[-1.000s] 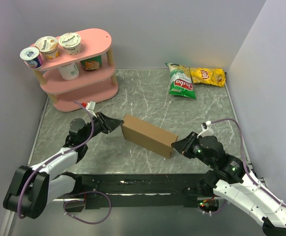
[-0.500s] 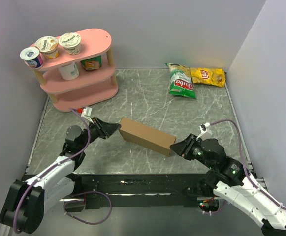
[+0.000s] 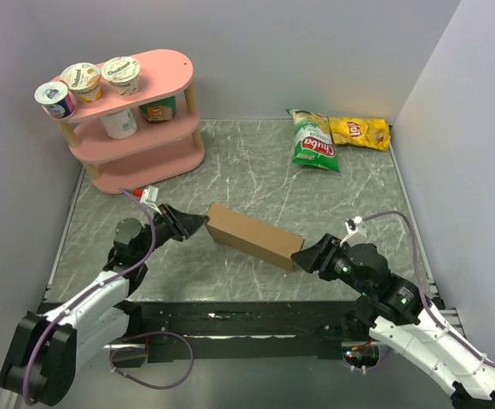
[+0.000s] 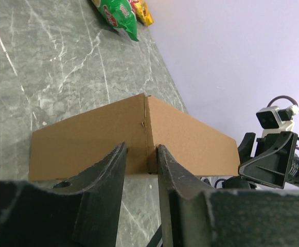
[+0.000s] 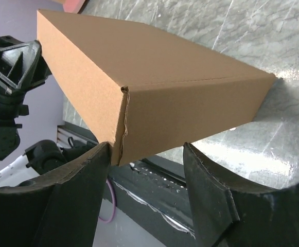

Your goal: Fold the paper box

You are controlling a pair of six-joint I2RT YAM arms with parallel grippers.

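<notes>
The right gripper (image 3: 302, 254) has just sprung its jaws wide, and a corner of the box (image 3: 251, 236) sits loose between them. The left gripper (image 3: 200, 223) is a slit apart at the opposite corner, clamping nothing we can see. The box lies closed mid-table and looks folded to us. Around it we have a grey marbled table (image 3: 256, 162), pale walls, a pink shelf (image 3: 136, 136) and chip bags (image 3: 315, 141) behind.

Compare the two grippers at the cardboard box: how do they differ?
The right gripper stands wide open at a corner of the box; the left gripper shows only a narrow gap. The left gripper is at the box's left end, the right at its right end. Both point at the closed box.
</notes>
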